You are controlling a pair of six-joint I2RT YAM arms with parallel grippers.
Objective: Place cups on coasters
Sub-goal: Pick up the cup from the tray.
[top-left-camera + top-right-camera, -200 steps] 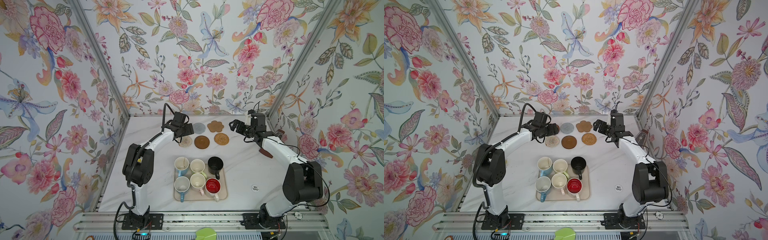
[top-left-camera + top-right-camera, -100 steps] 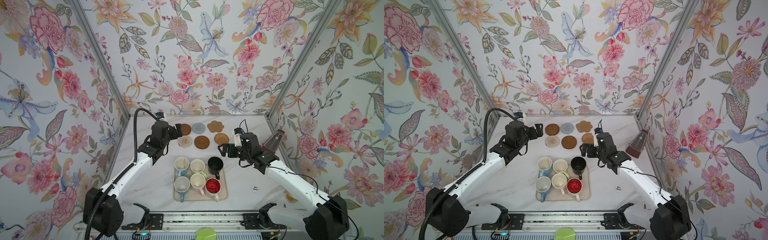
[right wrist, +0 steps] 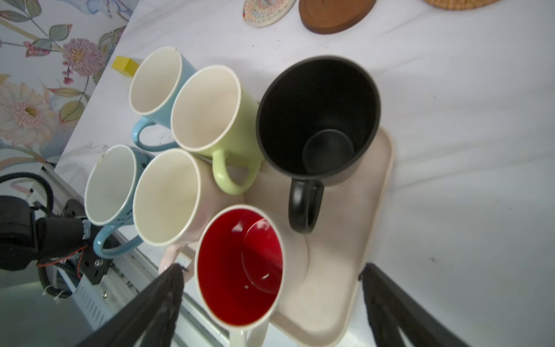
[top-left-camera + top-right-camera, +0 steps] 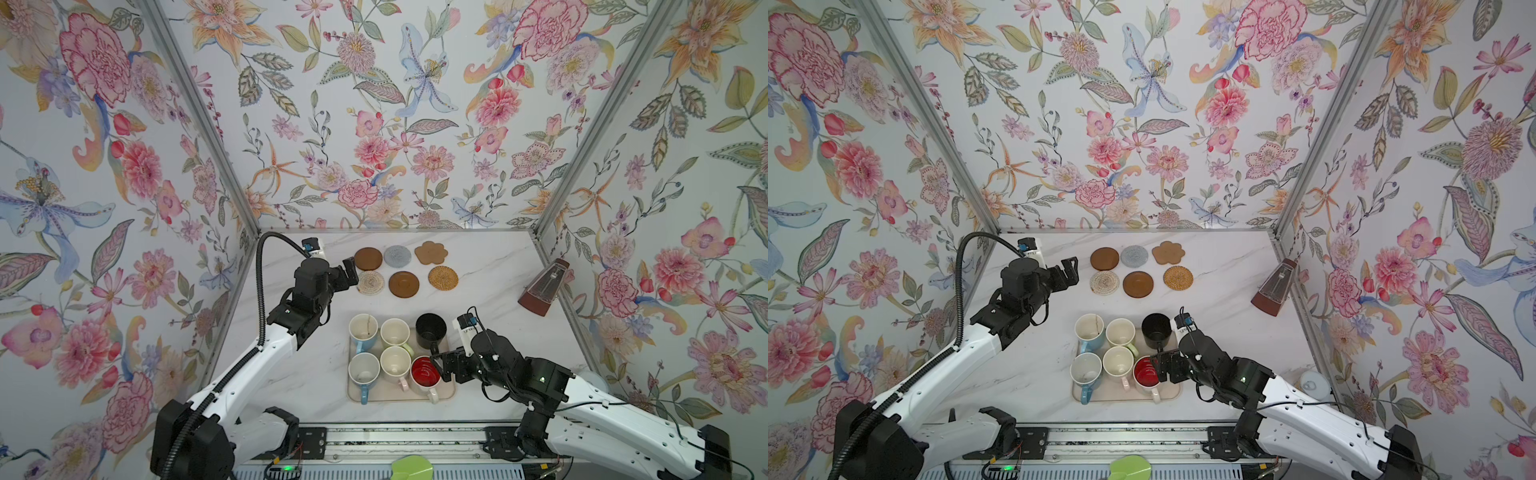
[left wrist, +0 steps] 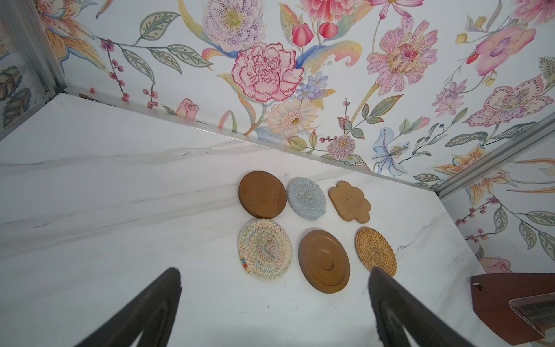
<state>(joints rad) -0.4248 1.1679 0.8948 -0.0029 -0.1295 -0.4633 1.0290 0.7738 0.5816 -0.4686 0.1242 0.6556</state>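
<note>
Both arms have pulled back from the coasters [image 4: 404,284] at the far end, all six still bare. The right claw [image 4: 441,365] has swung down to the tray [image 4: 399,398], so a first pick looks about to begin. Its jaws stand apart, with the red-lined mug [image 4: 424,372] at its 9 o'clock in a top view, perhaps touching; it is too close to tell. The left claw [image 4: 348,272], also apart, has the cream mat [image 4: 370,283] at its 3 o'clock.
</note>
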